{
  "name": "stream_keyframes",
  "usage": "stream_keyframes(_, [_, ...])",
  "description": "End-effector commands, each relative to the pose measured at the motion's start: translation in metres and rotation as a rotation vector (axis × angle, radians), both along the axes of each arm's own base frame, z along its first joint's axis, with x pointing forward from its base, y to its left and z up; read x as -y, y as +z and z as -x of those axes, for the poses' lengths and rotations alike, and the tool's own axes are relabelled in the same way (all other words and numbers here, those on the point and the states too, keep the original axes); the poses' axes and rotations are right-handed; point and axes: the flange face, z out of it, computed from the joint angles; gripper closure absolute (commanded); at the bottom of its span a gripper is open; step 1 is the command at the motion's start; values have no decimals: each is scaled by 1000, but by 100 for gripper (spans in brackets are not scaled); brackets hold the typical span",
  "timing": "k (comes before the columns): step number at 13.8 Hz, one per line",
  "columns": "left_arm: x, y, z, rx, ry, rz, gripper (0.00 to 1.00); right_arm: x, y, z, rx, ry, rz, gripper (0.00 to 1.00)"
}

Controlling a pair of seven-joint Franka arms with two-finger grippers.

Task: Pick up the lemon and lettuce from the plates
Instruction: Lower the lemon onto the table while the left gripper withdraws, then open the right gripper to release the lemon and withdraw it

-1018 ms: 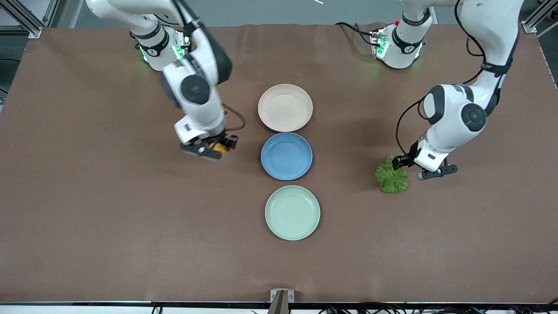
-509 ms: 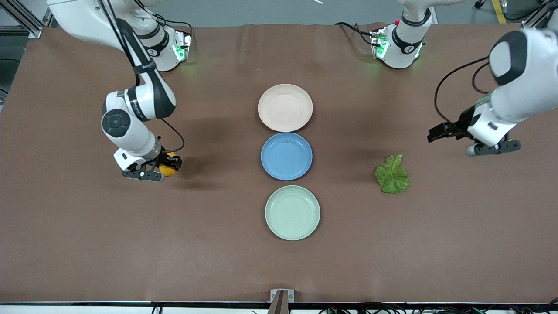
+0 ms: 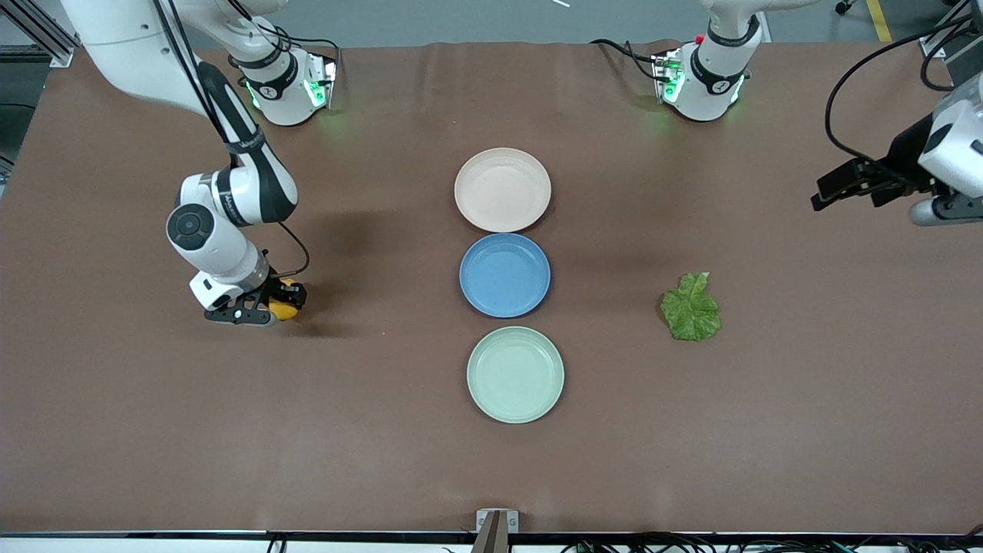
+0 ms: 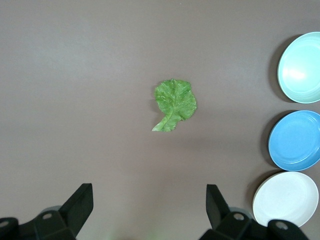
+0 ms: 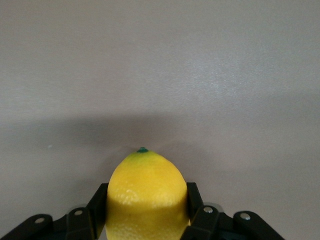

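My right gripper (image 3: 265, 311) is shut on the yellow lemon (image 3: 287, 310) and holds it low over bare table toward the right arm's end; I cannot tell if it touches the table. In the right wrist view the lemon (image 5: 146, 192) fills the space between the black fingers (image 5: 196, 205). The green lettuce (image 3: 691, 307) lies flat on the table toward the left arm's end, beside the plates. My left gripper (image 3: 944, 209) is open and empty, high over that end of the table. The left wrist view shows the lettuce (image 4: 174, 104) well below the gripper (image 4: 148, 210). The beige plate (image 3: 502, 190) and the mint plate (image 3: 515, 374) hold nothing.
A blue plate (image 3: 504, 275) sits between the beige and mint plates in a row down the table's middle. All three show at the edge of the left wrist view: mint (image 4: 302, 67), blue (image 4: 296, 141), beige (image 4: 285, 199). Brown table surface surrounds everything.
My left gripper has let go of the lettuce and risen away toward the left arm's end. My right gripper has carried the lemon toward the right arm's end and lowered it.
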Motion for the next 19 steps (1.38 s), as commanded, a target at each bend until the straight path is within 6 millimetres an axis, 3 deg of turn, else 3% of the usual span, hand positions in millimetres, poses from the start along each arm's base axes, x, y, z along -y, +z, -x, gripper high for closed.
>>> stream_keyframes(1, [-3, 15, -3, 3, -14, -17, 1, 5, -5, -3, 9, 10, -10, 100])
stream_keyframes(4, [5, 15, -3, 2, -30, -13, 1, 7, -9, -4, 16, 7, -12, 98])
stream_keyframes(5, [7, 15, -3, 1, -31, -13, 1, 8, -11, -3, 12, 7, -11, 87])
stream_keyframes(6, [6, 14, -4, 1, -27, -13, 1, 7, -11, -4, 13, 13, -11, 49])
stream_keyframes(7, [2, 15, -3, 3, -25, -13, 1, 7, -10, -5, 15, 25, -11, 0])
stream_keyframes(10, [-1, 14, -4, 2, -22, -13, 1, 2, 16, -16, 2, 38, -4, 0])
stream_keyframes(12, [-2, 16, -3, 6, -20, -11, 1, 1, 66, -35, -69, 40, 15, 0])
stream_keyframes(15, [-2, 29, -4, 32, -17, -11, 0, 12, 158, -65, -174, 85, 40, 0])
stream_keyframes(17, [-3, 36, -4, 46, -16, -14, 0, 28, 220, -75, -260, 132, 51, 0])
stream_keyframes(19, [-3, 35, -5, 46, -16, -12, 1, 37, 264, -75, -302, 120, 58, 0])
